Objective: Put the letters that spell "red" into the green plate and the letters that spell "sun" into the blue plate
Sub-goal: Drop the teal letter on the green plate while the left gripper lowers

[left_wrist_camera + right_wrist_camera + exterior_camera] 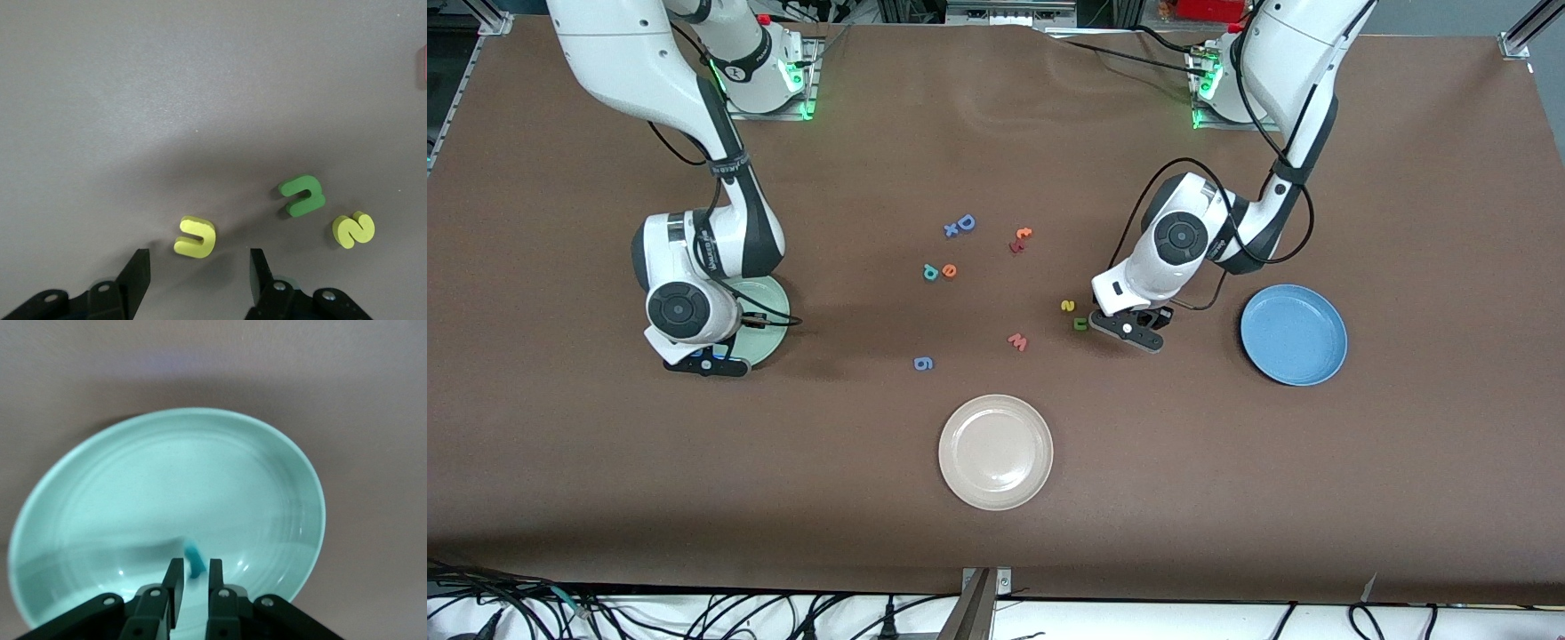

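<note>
We see the right claw [193, 577] low over the green plate [775, 302], which lies at the right arm's end of the worktop. Its fingers are almost together, and 1 small teal letter [194, 560] stands upright between the tips. We judge that it has just been let go there so that it can drop inside the plate, because it is one of the letters for "red".

The left claw [199, 273] hangs over the worktop near the blue plate [1294, 334], which is at the left arm's end and has nothing in it. Its fingers are about half open and they hold nothing. The yellow arch letter [195, 236] lies flat just ahead of the gap between them. We think the claw is lined up to take this letter first, since it is the closest one to the fingers.

The green arch letter [1080, 324] and the yellow "s" [1067, 306] lie close beside each other, between the left claw and the middle of the worktop.

The orange "e" [950, 270] and the teal "d" [930, 272] touch or nearly touch near the middle of the worktop, well apart from both plates.

The blue "D" [966, 222], the red "w" [1017, 341], the blue "g" [923, 363] and the cream plate [996, 452] are not part of either word, so we think they should stay where they are.
</note>
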Robot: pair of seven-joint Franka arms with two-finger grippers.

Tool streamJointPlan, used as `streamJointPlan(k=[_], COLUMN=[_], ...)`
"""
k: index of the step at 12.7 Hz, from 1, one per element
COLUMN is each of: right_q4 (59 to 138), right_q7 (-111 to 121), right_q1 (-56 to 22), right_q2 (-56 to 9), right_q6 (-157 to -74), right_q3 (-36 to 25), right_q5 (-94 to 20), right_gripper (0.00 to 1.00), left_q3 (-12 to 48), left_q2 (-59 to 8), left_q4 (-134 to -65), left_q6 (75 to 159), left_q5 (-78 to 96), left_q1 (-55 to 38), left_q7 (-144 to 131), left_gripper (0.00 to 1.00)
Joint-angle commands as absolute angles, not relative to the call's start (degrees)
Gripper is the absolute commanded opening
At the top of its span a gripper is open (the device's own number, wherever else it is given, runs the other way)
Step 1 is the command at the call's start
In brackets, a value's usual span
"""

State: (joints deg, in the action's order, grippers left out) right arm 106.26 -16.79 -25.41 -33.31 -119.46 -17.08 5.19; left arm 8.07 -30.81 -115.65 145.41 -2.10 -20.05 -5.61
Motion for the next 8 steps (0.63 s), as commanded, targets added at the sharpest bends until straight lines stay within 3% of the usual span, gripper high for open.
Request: streamJointPlan(k=[1, 4, 8], right_q4=[105.7, 105.6, 105.6], right_q7=[-15.9, -19.0, -40.4], right_q1=[-25.6, -26.5, -26.5], right_q2=[-33.0, -29.7, -25.3], right_q6=[-119.2, -117.5, -113.1], right_q3=[-16.9, -15.6, -6.0], right_q5=[5.1, 4.7, 1.1], right_gripper=[0.84, 0.85, 0.84], left_q3=[7.4, 6.9, 5.7], left_q2=[-31.6, -32.3, -33.3], left_q4=[-115.9, -115.9, -115.9], left_q6=[147.0, 148.3, 149.6], left_q5=[-3.2, -3.3, -3.3], left_q1=[-21.5, -21.5, -22.8], left_q7=[-6.8, -6.7, -6.6], left_gripper=[0.68, 0.67, 0.59])
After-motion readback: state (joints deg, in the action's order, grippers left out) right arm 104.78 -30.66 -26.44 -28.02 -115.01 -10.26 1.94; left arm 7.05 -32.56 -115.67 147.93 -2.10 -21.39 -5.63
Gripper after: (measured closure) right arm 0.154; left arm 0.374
